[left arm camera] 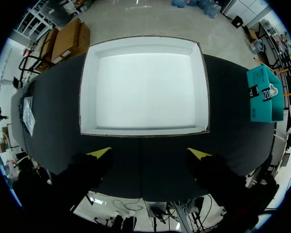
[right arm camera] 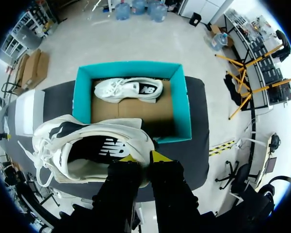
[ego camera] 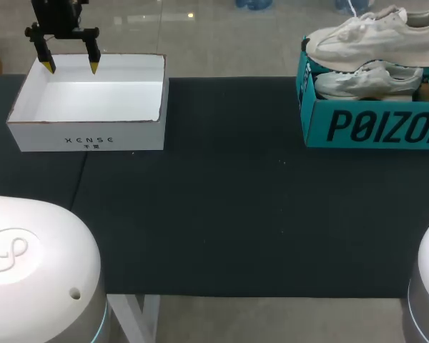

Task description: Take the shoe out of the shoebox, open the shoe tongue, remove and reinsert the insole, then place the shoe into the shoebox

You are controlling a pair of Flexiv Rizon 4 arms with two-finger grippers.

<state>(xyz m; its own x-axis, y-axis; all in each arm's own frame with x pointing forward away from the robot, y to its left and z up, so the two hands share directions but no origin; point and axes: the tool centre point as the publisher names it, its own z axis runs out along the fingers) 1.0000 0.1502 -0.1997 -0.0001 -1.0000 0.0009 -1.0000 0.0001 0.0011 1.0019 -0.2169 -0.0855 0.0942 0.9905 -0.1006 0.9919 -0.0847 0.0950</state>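
A white sneaker [ego camera: 372, 37] hangs above the teal shoebox [ego camera: 372, 125] at the table's far right. In the right wrist view my right gripper [right arm camera: 143, 158] is shut on the heel collar of this sneaker [right arm camera: 87, 150], which is upright over the near wall of the shoebox [right arm camera: 182, 111]. A second white sneaker [right arm camera: 128, 90] lies inside the box on brown cardboard, also seen in the head view [ego camera: 368, 80]. My left gripper [ego camera: 71, 67] hangs open over the back edge of a white box [ego camera: 93, 100], holding nothing [left arm camera: 149, 153].
The white box [left arm camera: 143, 87] is empty and stands at the far left of the black mat [ego camera: 229, 200]. The teal shoebox [left arm camera: 264, 94] shows far off to the side of the left gripper. Two white arm bases sit at the near corners.
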